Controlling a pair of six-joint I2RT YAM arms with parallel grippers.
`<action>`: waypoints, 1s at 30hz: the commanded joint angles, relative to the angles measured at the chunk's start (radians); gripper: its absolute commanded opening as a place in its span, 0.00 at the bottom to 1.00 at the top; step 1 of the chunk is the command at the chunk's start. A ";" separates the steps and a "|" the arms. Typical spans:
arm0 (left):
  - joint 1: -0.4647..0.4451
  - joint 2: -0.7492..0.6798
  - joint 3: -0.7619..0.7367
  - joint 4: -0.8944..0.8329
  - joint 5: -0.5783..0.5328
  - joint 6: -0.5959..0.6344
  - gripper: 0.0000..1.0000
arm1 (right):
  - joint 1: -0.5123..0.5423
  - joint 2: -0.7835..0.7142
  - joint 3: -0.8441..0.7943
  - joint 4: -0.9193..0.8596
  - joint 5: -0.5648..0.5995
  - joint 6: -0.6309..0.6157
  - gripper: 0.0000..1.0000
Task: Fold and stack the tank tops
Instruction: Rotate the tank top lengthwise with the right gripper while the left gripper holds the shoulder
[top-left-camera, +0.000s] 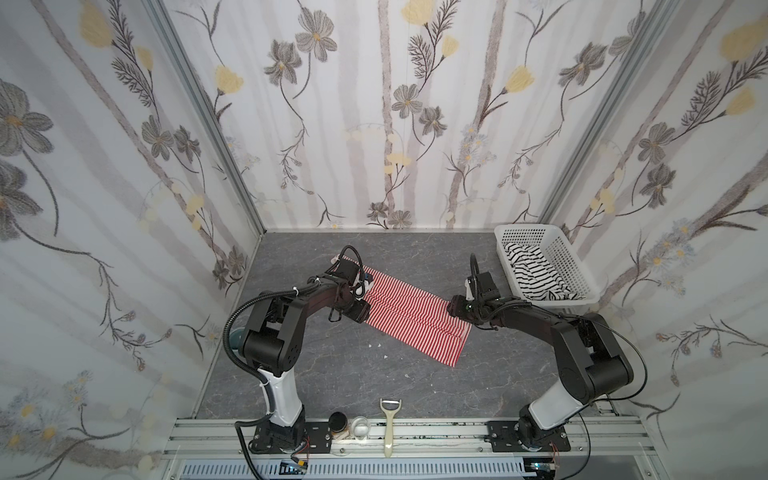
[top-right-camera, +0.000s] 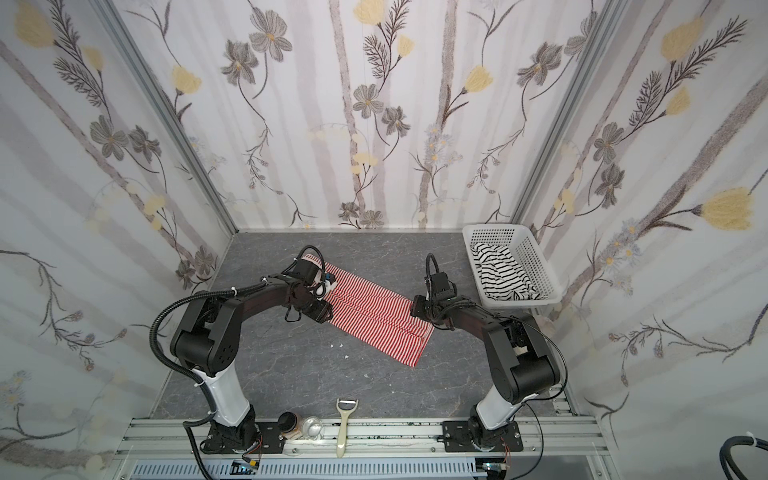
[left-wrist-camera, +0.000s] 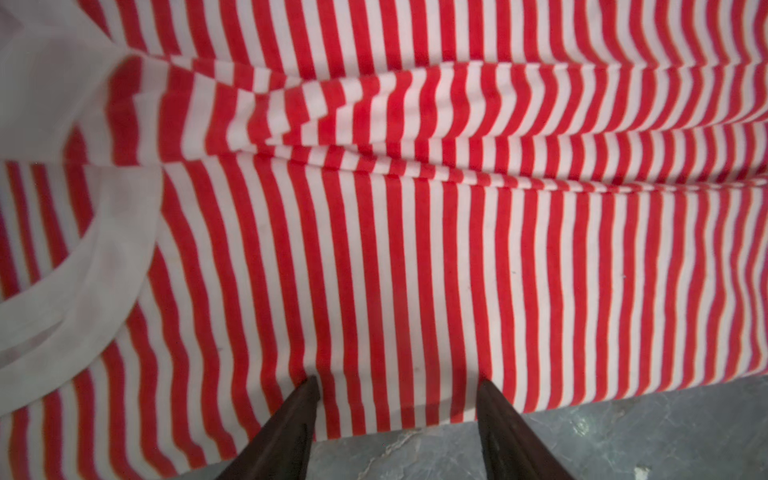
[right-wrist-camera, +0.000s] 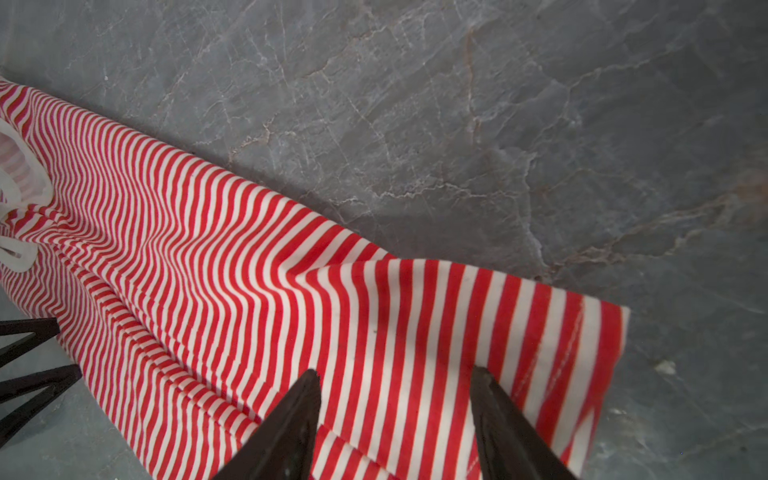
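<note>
The red-and-white tank top (top-left-camera: 409, 312) (top-right-camera: 372, 312) lies flat on the grey table as a long narrow strip, slanting from far left to near right. My left gripper (top-left-camera: 360, 312) (left-wrist-camera: 399, 381) is open, its tips resting on the strip's near long edge beside the white-edged arm openings (left-wrist-camera: 104, 257). My right gripper (top-left-camera: 455, 308) (right-wrist-camera: 395, 371) is open over the hem end, where the striped cloth (right-wrist-camera: 374, 299) is slightly rucked up. The black-and-white striped tank top (top-left-camera: 536, 274) (top-right-camera: 500, 274) lies crumpled in the basket.
The white perforated basket (top-left-camera: 562, 249) stands at the back right by the wall. A peeler (top-left-camera: 390, 428), a small dark-lidded jar (top-left-camera: 338, 423) and a glass (top-left-camera: 360, 426) sit on the front rail. Small white crumbs (top-left-camera: 374, 345) lie near the strip.
</note>
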 joint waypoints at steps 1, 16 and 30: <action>0.000 0.027 0.015 0.006 -0.035 0.015 0.64 | -0.001 0.031 0.009 0.029 0.021 0.001 0.59; 0.001 0.191 0.224 0.002 -0.113 0.070 0.64 | 0.013 -0.105 -0.173 -0.023 0.073 0.047 0.57; -0.034 0.385 0.545 -0.028 -0.100 0.058 0.65 | 0.200 -0.327 -0.357 -0.043 0.070 0.222 0.57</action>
